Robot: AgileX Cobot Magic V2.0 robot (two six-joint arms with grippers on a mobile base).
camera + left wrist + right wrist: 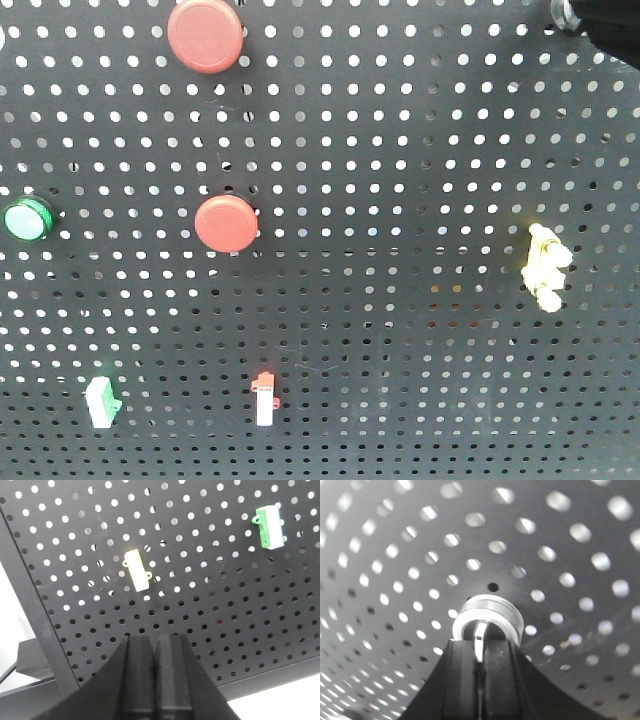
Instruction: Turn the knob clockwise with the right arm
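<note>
Right gripper (480, 642) meets the knob (490, 614) on the black pegboard (495, 566), poised for a clockwise turn

The knob's silver ring sits dead ahead of the fingertips, touching them; the fingers stand nearly together, seemingly clamped on a thin pale sliver of handle that runs in line with their slit; the rest of the handle is hidden; the left gripper (154, 641), pressed together on nothing, faces only small white and green fittings (138, 570), no knob in its view.
</note>
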